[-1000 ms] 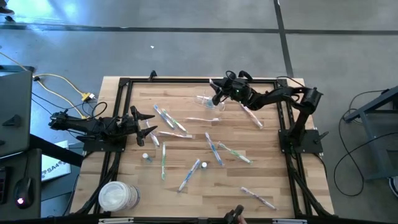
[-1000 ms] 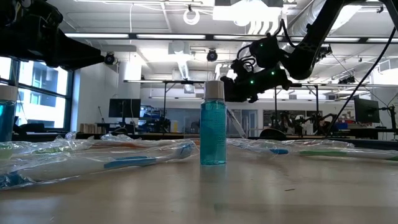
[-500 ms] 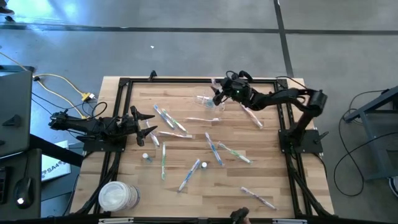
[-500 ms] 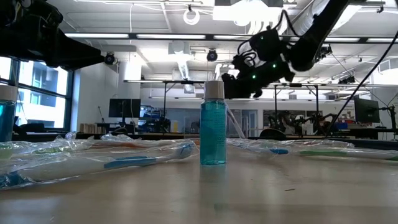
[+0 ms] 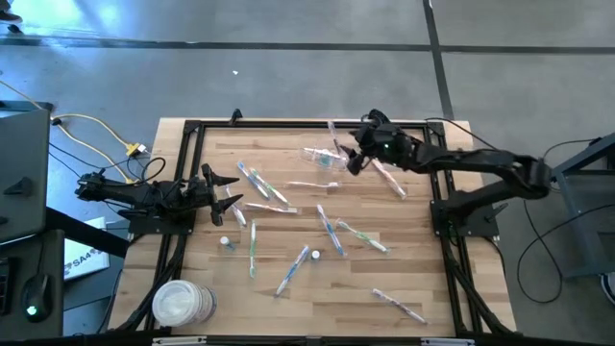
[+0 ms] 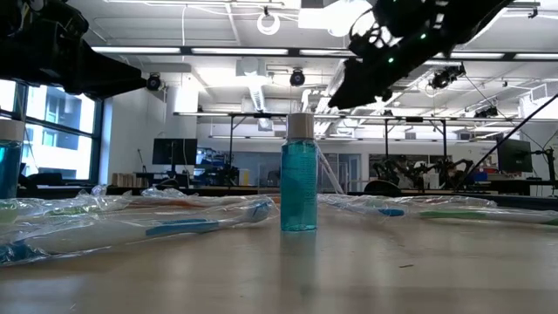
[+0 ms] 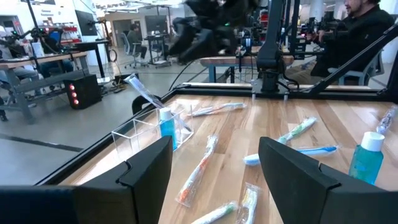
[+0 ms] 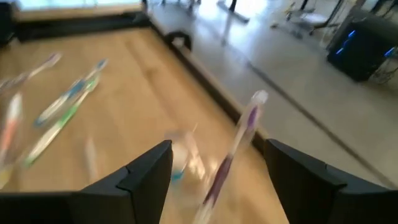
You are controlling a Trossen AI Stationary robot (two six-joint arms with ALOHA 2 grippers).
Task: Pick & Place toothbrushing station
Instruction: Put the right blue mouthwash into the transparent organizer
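- Wooden table (image 5: 288,308) with a black frame, set on a grey concrete floor; an open workshop with benches and monitors shows beyond it in the low view.
- Right arm reaches in from its base at the table's right edge, and the right gripper (image 5: 352,161) hangs above the far part of the table, just beside the clear cup (image 5: 324,157). Its fingers are spread, with nothing between them.
- Left arm waits at the left edge, well above the table; the left gripper (image 5: 229,191) is spread as well and holds nothing.
- Stack of white discs (image 5: 179,303) sits at the near left corner, outside the work.
- Toothbrushes (image 5: 330,231) lie scattered across the middle of the table, many in clear wrappers; more lie near the left gripper and one near the front edge.
- Clear cup stands near the far edge; in the left wrist view it holds a small white-capped blue bottle and a toothbrush leaning upward. In the right wrist view a purple-handled toothbrush (image 8: 231,149) stands up out of the cup, directly ahead of the open fingers.
- Two small blue bottles stand upright among the toothbrushes in the middle of the table.
- Judgement: a brush looks freshly placed in the cup. The next move calls for drawing clear without knocking the cup, then going to another loose brush, the nearest lying just right of the cup.
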